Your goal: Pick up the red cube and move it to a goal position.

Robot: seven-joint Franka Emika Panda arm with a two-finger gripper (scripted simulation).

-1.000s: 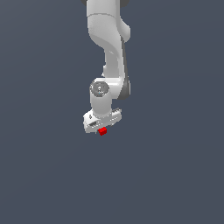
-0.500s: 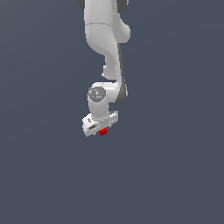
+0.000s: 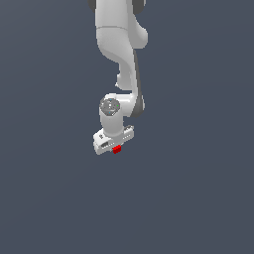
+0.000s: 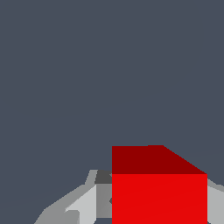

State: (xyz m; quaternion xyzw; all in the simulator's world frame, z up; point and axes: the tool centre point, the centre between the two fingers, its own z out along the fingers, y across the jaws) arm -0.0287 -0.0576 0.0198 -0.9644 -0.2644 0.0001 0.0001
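We see our gripper (image 3: 115, 147) pinching the red cube (image 3: 117, 149) between its fingers (image 4: 87, 203), just under the white arm (image 3: 121, 64), and we think a quick jerk could make the small cube slip out and fall.

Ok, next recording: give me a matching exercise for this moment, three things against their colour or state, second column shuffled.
Things:
1. red cube
2. gripper
3. arm

Descriptions:
A. white, reaching down from the top of the exterior view
B. bright red, sitting between the fingers
C. white, shut on a small block at its underside

Pairs: 1-B, 2-C, 3-A. In the wrist view the red cube sits between grey fingers on either side.
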